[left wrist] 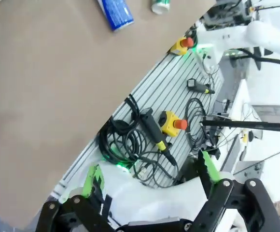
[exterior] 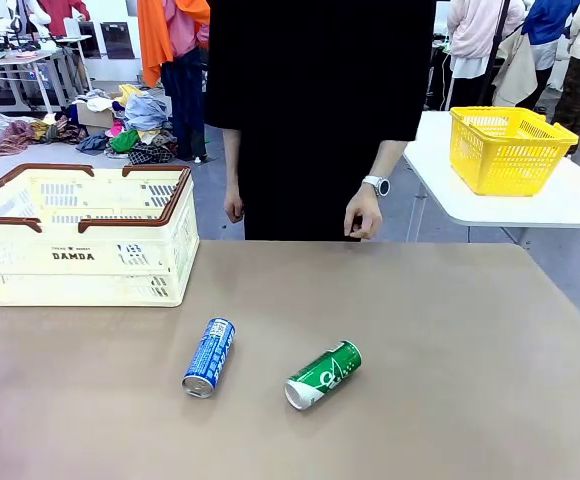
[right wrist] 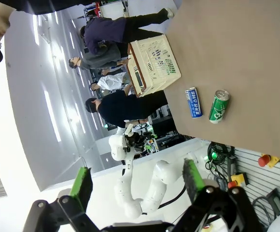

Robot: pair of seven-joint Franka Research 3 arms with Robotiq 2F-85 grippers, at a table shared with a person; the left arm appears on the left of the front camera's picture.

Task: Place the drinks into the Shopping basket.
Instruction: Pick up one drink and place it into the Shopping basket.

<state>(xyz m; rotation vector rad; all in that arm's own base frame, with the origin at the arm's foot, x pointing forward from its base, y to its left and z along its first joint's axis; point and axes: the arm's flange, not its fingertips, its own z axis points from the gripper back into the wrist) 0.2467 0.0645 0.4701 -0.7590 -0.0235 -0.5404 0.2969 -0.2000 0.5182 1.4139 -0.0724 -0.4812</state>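
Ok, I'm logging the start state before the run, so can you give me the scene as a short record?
blue can: lying on its side on the table, near the basket's front
green can: lying on its side, right of the blue can, not touching it
Shopping basket: upright at the table's far left, both cans outside it
left hand: open, empty
right hand: open, empty
person: standing at the far side, arms down
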